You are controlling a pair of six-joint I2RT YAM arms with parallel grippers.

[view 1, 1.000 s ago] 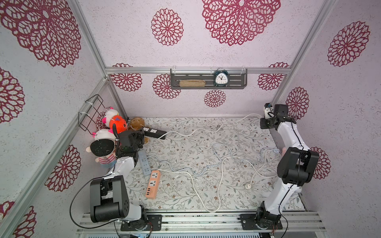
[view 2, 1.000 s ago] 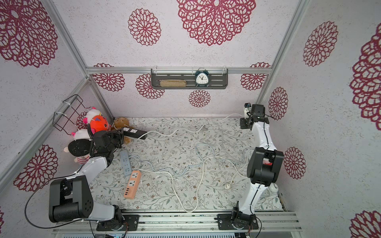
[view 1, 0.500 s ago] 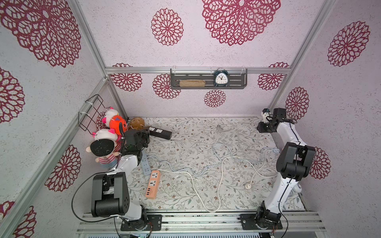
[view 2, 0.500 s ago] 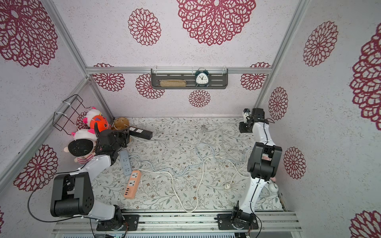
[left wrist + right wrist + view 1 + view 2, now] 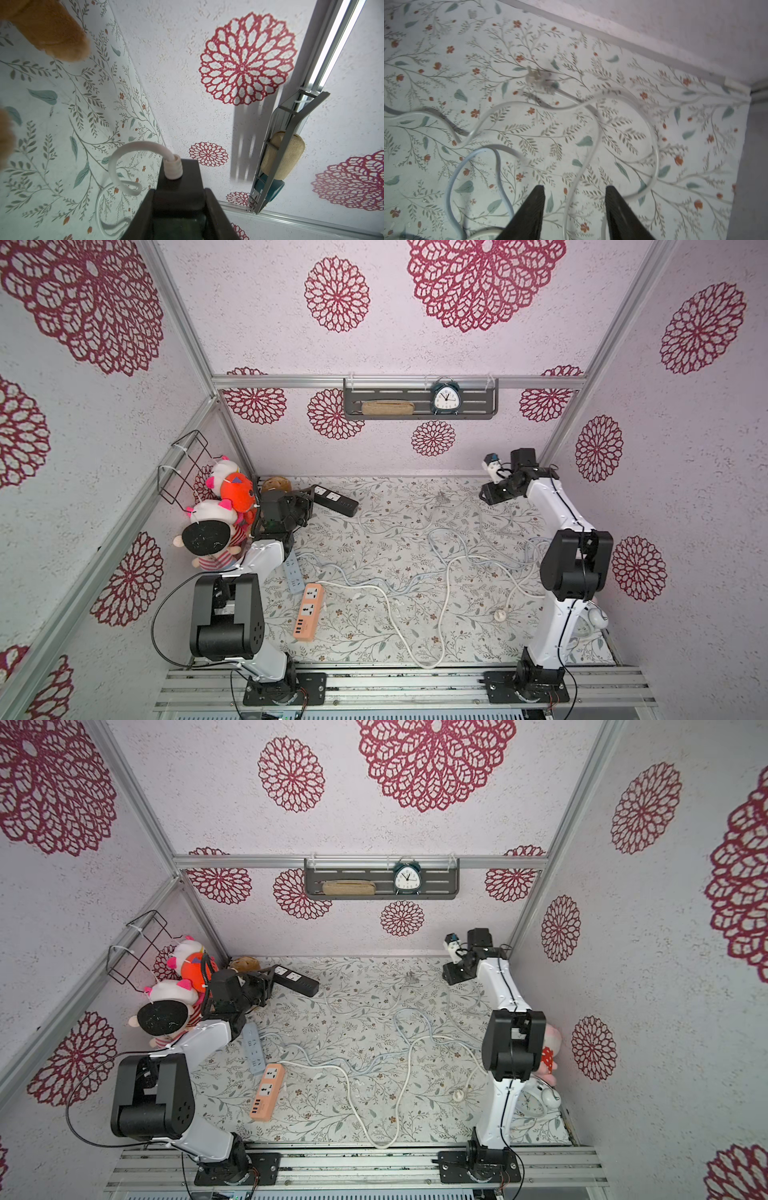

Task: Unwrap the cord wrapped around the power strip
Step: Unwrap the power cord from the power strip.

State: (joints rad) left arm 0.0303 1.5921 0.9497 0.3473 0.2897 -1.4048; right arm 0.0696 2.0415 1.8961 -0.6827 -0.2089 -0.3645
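In both top views a black power strip [image 5: 336,501] [image 5: 296,981] is at the back left, one end between the jaws of my left gripper [image 5: 309,498], which is shut on it. In the left wrist view the power strip [image 5: 178,182] sits between the dark fingers [image 5: 214,209], and its white cord [image 5: 116,158] leaves the strip's end and curls onto the floor. The cord [image 5: 399,526] lies loose across the floor, with its plug [image 5: 440,498] near the back. My right gripper [image 5: 487,494] [image 5: 574,192] hangs open over the cord [image 5: 591,133] at the back right, holding nothing.
A blue-grey strip [image 5: 293,577] and an orange strip [image 5: 309,611] lie front left, their cords tangled over the floor, with a round plug [image 5: 500,615] nearby. Plush toys [image 5: 220,510] and a wire basket [image 5: 183,468] crowd the left corner. A shelf with a clock [image 5: 444,396] hangs on the back wall.
My right gripper has opened and let go of the cord's plug. The cord, stretched between the arms before, has dropped loose onto the floor. The left arm drew the strip a little away from the corner.
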